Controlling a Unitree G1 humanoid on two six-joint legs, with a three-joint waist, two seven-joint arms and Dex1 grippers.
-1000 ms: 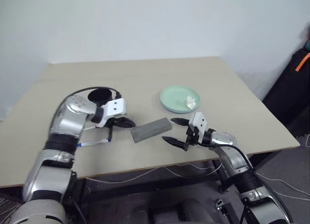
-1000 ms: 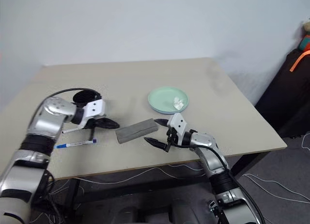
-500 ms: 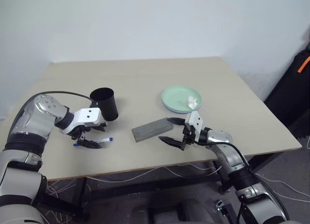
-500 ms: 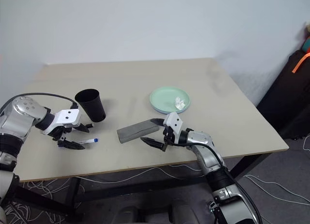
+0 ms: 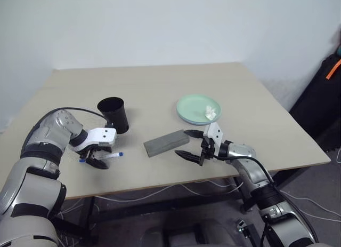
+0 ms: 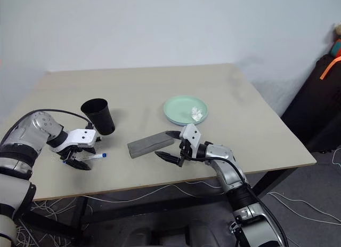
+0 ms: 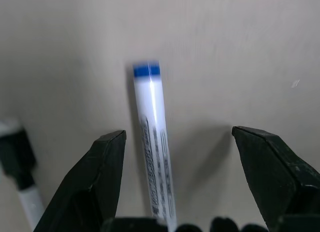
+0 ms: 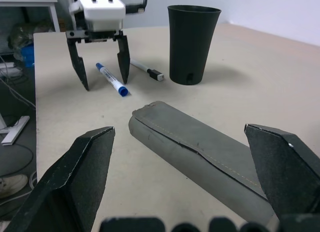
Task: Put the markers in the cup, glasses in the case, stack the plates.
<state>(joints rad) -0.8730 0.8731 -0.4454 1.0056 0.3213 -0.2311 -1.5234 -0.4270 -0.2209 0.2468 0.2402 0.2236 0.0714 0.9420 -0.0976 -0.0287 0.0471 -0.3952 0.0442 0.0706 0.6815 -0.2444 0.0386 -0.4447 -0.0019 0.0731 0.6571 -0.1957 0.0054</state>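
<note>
Left gripper [image 8: 102, 59] pointing down over the blue-ended marker [image 7: 154, 147], fingers spread wide on either side of the barrel, not gripping. Marker flat on the table [image 5: 160, 87], just in front of the black cup [image 5: 114, 114]. Black-ended marker [image 8: 147, 70] lying close by, between the blue one and the cup. Right gripper [image 5: 193, 144] level beside the near end of the grey case [image 5: 165, 143], fingers wide apart, holding nothing. Case closed, angled across the table's middle. Mint green plate [image 5: 197, 108] stacked on the light blue one, small white wad [image 5: 210, 111] sitting on top. Glasses not made out.
</note>
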